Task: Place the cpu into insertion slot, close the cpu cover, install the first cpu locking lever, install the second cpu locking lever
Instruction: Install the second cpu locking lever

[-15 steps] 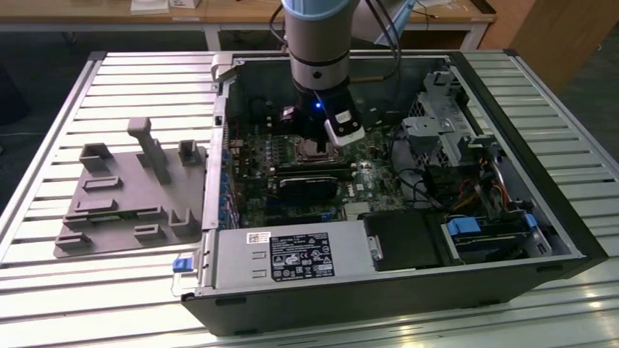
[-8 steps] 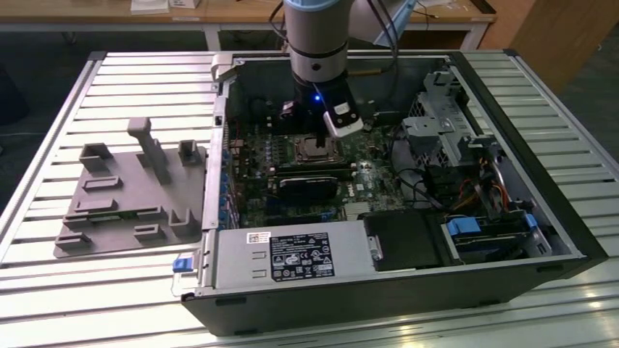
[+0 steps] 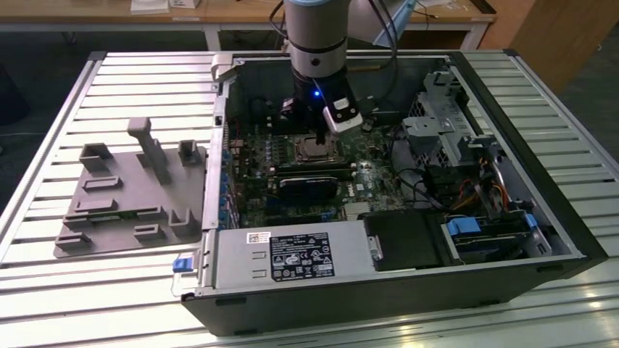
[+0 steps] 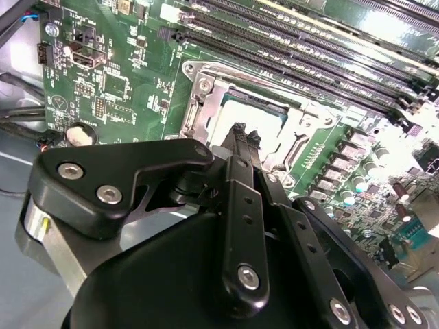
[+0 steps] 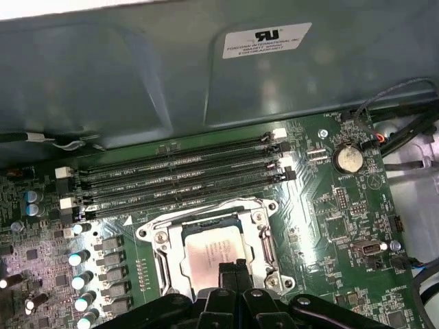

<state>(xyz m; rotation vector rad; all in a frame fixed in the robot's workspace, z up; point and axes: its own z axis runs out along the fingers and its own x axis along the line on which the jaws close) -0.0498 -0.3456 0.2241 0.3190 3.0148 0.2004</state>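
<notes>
slatted metal table (image 3: pixel 68 109) | on it: open computer case (image 3: pixel 387 290), grey fixture block (image 3: pixel 130 199)

The cpu (image 5: pixel 209 255) lies flat in the insertion slot (image 5: pixel 159 241) — silvery cpu cover (image 5: pixel 262 233) closed over it.

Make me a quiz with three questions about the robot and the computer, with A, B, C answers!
1. Where is the gripper?
A. Over the grey tray
B. Right above the cpu, inside the computer case
C. Beside the case, on the table

2. What colour is the circuit board?
A. Red
B. Blue
C. Green

3. How is the cpu?
A. Lying flat in the insertion slot
B. Held high in the air
C. Standing on its edge

Answers:
1 B: in the first wrist view the fingertips sit just over the chip.
2 C: both wrist views show a green board.
3 A: its silvery top lies level inside the metal rim.
</notes>
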